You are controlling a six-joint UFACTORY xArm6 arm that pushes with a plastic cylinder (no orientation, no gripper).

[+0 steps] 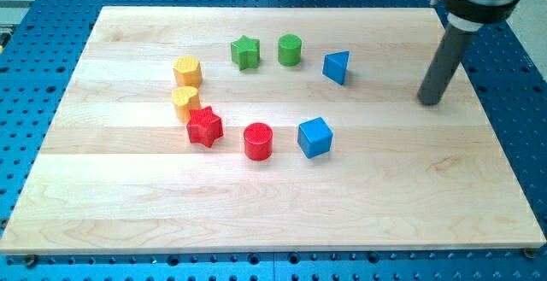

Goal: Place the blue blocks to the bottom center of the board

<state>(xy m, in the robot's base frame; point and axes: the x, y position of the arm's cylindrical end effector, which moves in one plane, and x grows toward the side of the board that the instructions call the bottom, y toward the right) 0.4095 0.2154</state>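
Note:
A blue triangular block (337, 66) lies right of centre in the upper part of the wooden board (128, 196). A blue cube (314, 137) lies below it, near the board's middle. My tip (430, 102) rests on the board at the view's right, well to the right of the blue triangular block and up and right of the blue cube, touching neither.
A green star (245, 52) and a green cylinder (290, 49) lie left of the blue triangular block. A yellow hexagon (187, 71) and a yellow heart (185, 102) lie at the left. A red star (205, 126) and a red cylinder (258, 141) lie left of the blue cube.

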